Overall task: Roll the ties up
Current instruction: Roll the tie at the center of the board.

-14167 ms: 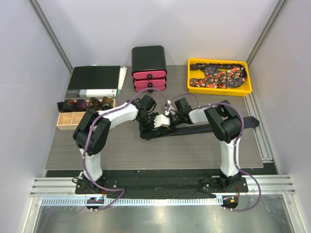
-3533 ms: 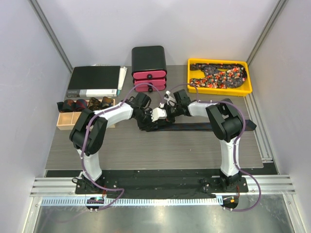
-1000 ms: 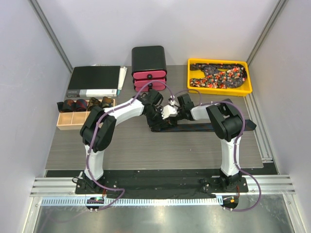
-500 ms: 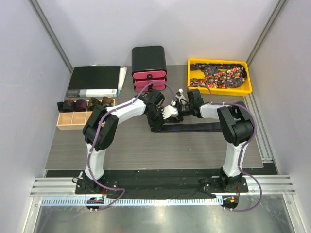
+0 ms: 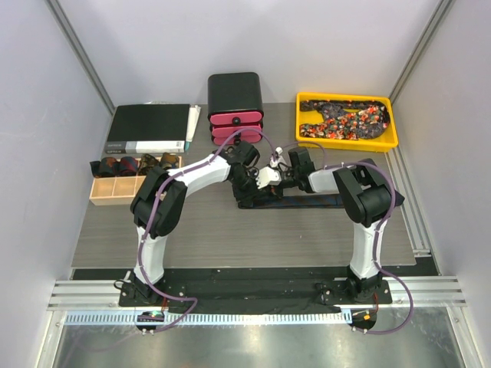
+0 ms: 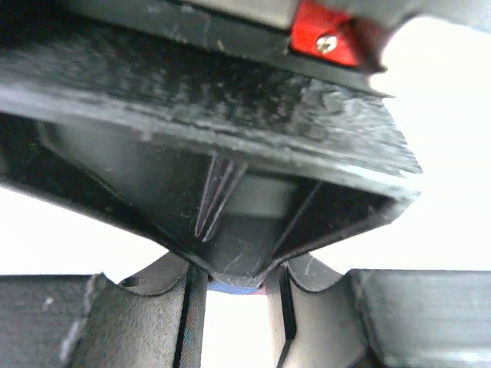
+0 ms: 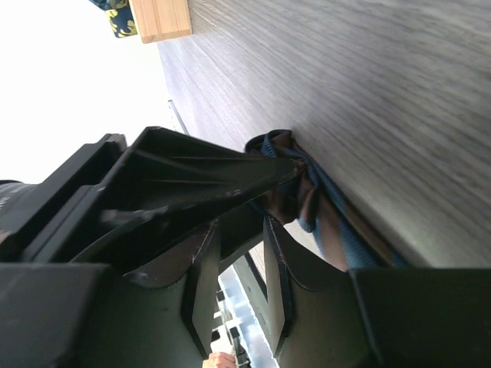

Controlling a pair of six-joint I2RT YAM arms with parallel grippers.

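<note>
Grey wood-grain tabletop (image 5: 192,238) holds a dark navy fabric necktie (image 5: 330,201), likely limp and slippery, best pinched at its curled end; right gripper (image 7: 238,230) parted and empty, left gripper (image 6: 234,295) unclear.

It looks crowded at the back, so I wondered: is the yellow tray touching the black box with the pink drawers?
Apart. The top view shows a strip of bare table between the yellow tray and the black box with pink drawers.

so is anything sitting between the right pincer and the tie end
yes: in the right wrist view a finger of the left pincer lies across the front of the right pincer, and the folded tie end sits just beyond it on the table. nothing else visible in the way
</note>
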